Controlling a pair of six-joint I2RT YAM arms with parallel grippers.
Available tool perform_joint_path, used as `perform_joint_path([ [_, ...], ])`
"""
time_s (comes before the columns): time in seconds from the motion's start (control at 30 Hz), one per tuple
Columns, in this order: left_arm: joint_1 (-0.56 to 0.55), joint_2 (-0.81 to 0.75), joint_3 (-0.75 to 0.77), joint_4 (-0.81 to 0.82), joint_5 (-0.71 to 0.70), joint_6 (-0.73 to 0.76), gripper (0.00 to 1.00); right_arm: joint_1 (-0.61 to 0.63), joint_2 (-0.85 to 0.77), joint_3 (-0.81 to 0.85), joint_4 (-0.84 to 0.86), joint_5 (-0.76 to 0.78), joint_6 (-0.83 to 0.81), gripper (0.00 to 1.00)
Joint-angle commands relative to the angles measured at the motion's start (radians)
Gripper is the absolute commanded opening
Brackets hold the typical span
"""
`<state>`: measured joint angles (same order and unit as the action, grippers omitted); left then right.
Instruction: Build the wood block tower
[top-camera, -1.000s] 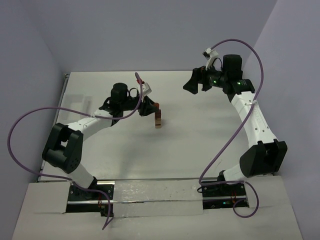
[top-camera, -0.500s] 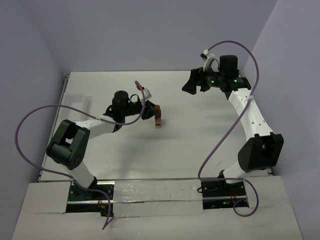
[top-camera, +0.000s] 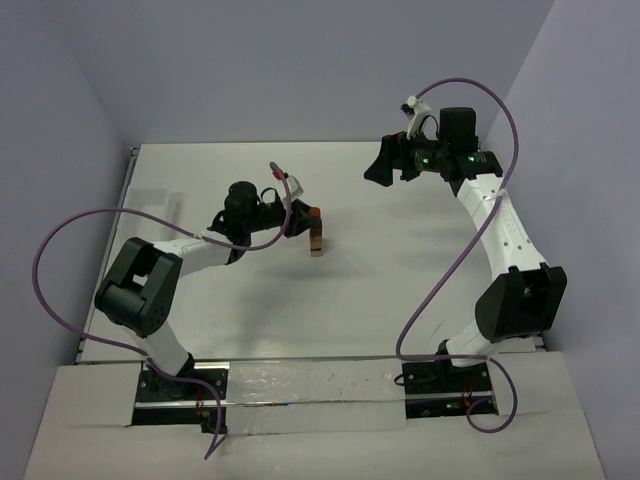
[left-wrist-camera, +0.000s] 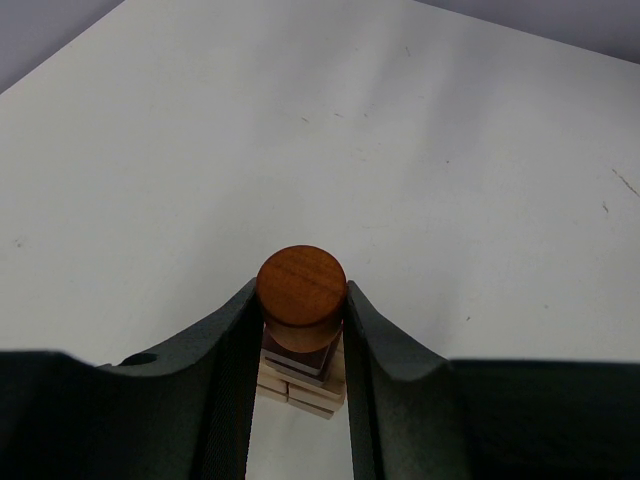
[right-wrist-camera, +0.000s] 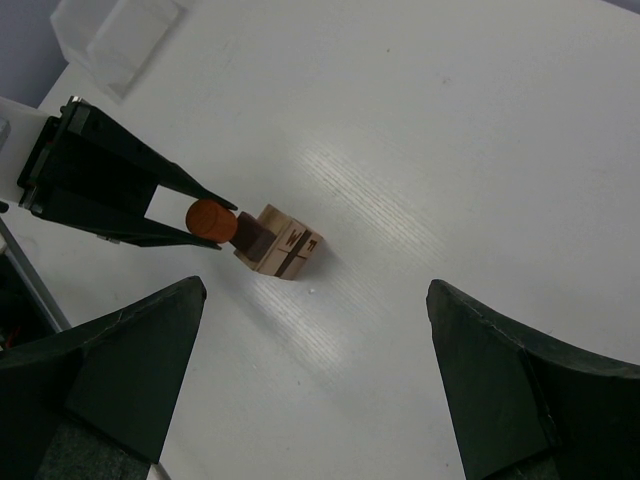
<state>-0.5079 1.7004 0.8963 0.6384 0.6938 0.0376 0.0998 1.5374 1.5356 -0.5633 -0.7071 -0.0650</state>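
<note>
The tower (top-camera: 316, 238) stands mid-table: pale tan blocks (left-wrist-camera: 310, 392) at the base, a dark brown block (left-wrist-camera: 297, 358) on them, and a reddish-brown round block (left-wrist-camera: 301, 290) on top. My left gripper (left-wrist-camera: 300, 305) is shut on that round block, with a jaw pressed against each side, and the block rests on the dark one. In the right wrist view the tower's round top (right-wrist-camera: 208, 219) shows between the left gripper's fingers (right-wrist-camera: 150, 195), and the tan base beyond their tips. My right gripper (right-wrist-camera: 315, 290) is open and empty, held high at the back right (top-camera: 385, 165), well apart from the tower.
A clear plastic box (right-wrist-camera: 120, 40) sits at the table's far left. The table's left edge (top-camera: 125, 200) runs along a metal rail. Purple cables hang from both arms.
</note>
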Motion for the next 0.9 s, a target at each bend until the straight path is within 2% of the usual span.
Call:
perform_joint_path([
  [0.0,-0.001,0.010,0.032,0.050,-0.002,0.015,0.09,-0.008,0.006,0.047,-0.001,-0.006,-0.004,1.00],
  [0.33,-0.001,0.037,0.046,0.038,0.004,0.001,0.14,-0.008,0.011,0.048,-0.003,-0.008,-0.006,1.00],
  [0.87,-0.001,0.056,0.058,0.049,0.000,-0.021,0.28,-0.009,0.021,0.047,-0.006,-0.012,-0.009,1.00],
])
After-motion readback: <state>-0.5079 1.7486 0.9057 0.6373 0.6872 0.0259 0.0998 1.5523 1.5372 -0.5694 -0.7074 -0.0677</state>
